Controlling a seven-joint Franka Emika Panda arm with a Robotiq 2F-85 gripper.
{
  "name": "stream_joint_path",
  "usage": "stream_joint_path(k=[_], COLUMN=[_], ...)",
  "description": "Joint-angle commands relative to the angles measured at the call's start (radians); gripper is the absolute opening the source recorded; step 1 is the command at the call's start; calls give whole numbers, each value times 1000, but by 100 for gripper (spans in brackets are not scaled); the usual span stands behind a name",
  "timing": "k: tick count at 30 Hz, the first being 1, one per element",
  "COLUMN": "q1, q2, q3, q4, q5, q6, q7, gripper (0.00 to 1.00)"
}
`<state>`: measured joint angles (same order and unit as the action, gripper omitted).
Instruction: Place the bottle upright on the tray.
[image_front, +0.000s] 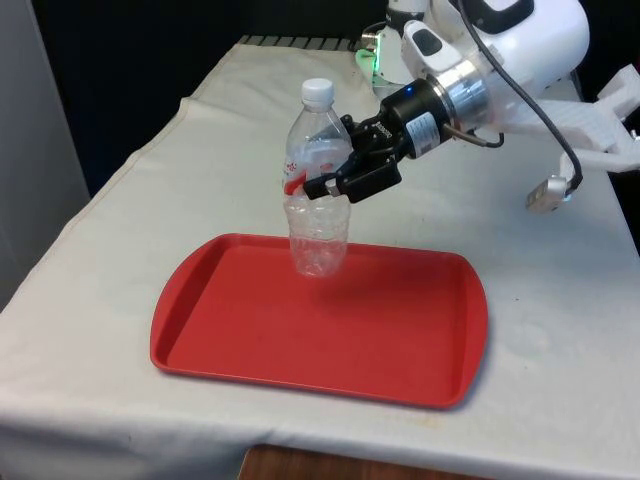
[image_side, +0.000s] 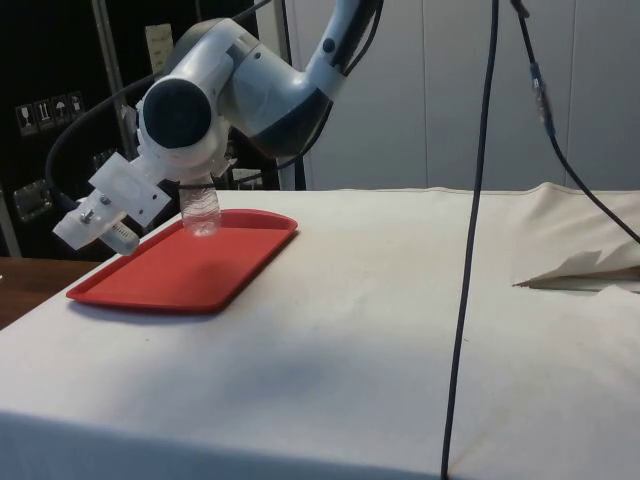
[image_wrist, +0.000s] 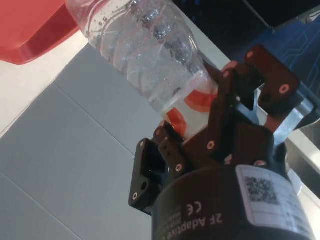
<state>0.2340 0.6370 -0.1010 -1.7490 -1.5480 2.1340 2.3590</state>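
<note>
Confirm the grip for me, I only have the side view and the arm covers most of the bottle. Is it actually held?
Observer: Yes. In the front view the gripper is shut on the bottle at its red-and-white label.
Operator: Upright?
Observer: Upright, white cap on top.
Operator: Where over the tray?
Observer: At the red tray's far edge, about midway along it. I cannot tell whether the base touches it.

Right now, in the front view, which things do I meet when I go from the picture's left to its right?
Red tray's left rim → clear bottle standing upright → black gripper closed on its label → white arm.
</note>
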Motion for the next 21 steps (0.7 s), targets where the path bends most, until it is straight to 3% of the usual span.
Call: stream_joint_path(k=[1,21], q1=[0,-5], q2=[0,50], q3=[0,9], q4=[0,22], q5=[0,0], q6=[0,-4], q7=[0,45], gripper=[33,33])
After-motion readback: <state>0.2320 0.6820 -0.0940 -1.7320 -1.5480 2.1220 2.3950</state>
